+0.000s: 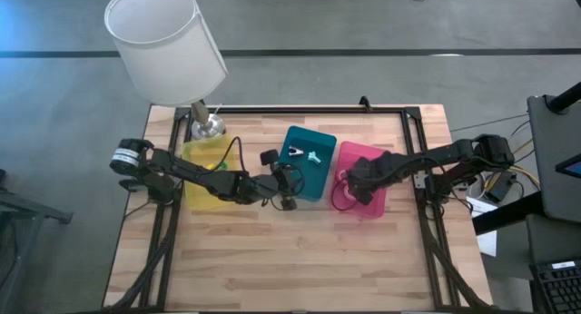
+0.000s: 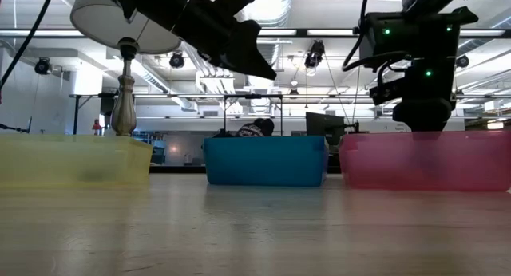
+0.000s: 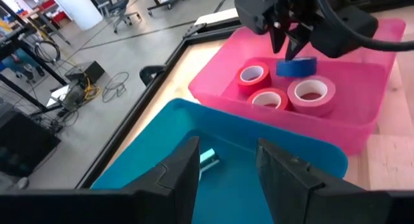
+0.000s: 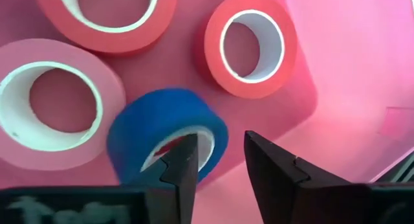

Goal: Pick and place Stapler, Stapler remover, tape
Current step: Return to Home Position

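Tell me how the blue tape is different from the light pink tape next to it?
The blue tape is dark blue; the light pink tape is pale pink. The blue tape sits tilted up, apparently leaning on its neighbour, while the light pink tape lies flat. The light pink tape also looks wider across than the blue tape. Both are ring-shaped rolls with pale cores, inside the pink bin.

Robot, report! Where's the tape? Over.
Both open: right gripper above pink bin, left gripper at teal bin. Four tape rolls inside pink bin. Nothing blocking.
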Controlling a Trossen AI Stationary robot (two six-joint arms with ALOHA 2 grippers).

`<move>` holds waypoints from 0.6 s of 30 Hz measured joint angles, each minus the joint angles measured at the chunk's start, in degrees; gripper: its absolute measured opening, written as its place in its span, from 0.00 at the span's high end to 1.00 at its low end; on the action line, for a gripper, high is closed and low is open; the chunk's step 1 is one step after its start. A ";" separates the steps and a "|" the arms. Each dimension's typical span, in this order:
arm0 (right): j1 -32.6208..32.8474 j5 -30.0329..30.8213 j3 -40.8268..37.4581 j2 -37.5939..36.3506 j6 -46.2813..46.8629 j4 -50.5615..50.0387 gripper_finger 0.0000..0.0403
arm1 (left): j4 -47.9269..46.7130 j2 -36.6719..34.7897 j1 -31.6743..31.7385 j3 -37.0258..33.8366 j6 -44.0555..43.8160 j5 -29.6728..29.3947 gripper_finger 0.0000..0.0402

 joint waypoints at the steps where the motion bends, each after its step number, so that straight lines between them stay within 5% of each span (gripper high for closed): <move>1: -0.24 0.02 0.00 0.00 -0.23 -0.01 0.69 | -0.27 0.00 0.00 -0.05 -0.36 0.00 0.62; 18: -0.57 0.37 -0.55 0.00 -2.01 -1.13 0.66 | -2.09 0.00 0.00 -0.07 -2.04 -0.13 0.62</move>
